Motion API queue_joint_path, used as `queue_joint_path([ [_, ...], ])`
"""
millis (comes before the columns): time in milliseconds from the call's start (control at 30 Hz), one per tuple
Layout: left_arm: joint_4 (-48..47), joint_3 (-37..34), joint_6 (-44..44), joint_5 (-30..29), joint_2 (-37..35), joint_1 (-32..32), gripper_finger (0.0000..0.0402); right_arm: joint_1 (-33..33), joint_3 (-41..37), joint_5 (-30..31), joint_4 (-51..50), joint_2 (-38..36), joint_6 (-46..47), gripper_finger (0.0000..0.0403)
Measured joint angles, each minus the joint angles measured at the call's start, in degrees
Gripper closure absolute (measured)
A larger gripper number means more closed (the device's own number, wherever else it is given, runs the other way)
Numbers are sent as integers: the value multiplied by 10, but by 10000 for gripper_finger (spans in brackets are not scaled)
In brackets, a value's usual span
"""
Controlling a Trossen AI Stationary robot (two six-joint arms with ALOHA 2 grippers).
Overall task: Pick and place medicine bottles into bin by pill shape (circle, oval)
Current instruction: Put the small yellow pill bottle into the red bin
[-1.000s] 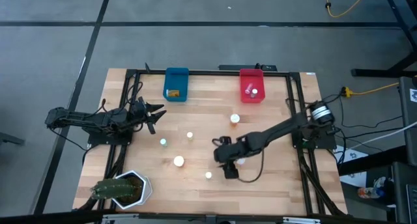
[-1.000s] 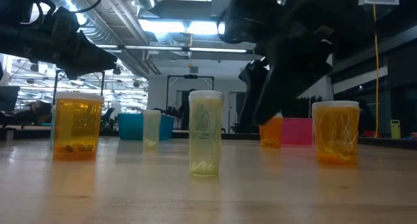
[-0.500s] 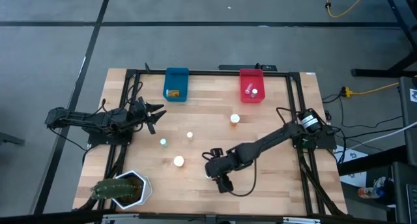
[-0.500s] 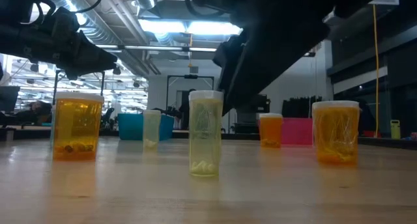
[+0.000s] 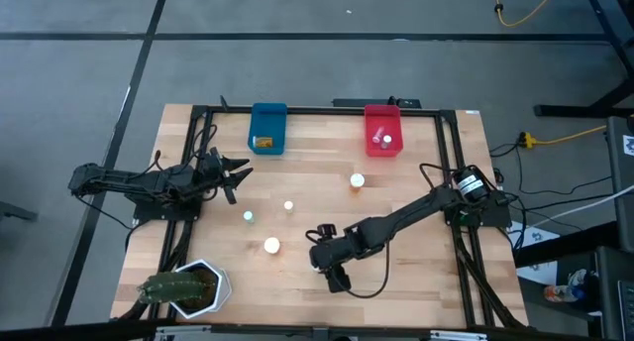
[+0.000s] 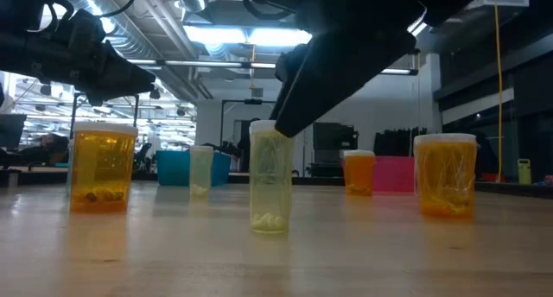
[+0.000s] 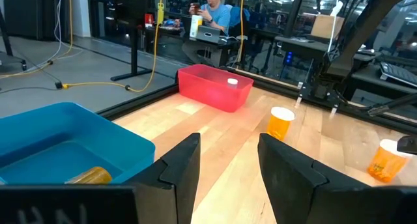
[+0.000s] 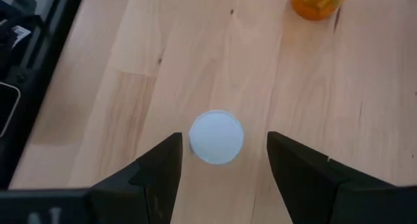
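One pale bottle (image 6: 270,180) half behind right pincer (image 8: 218,160).

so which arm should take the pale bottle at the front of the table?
Right. The right gripper is open and hangs directly over the pale bottle, whose white cap sits between its fingers. The left gripper waits open, far off near the blue bin.

- Both arms are dark, nearly black, built of slim jointed segments.
- The right arm (image 5: 416,214) has a round silver-white joint cap near its base and a thin black cable looping below it.
- Each end effector has two flat, matte black fingers (image 8: 313,178).
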Motion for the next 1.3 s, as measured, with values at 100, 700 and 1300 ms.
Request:
queue_joint_path([
  [100,0,0,0,0,0,0,255,0,0,-1,9,11,-7,179],
  [700,0,0,0,0,0,0,255,0,-1,-15,35,31,-26,188],
  [1300,0,0,1,0,0,0,255,-26,-1,122,-11,-24,47,302],
])
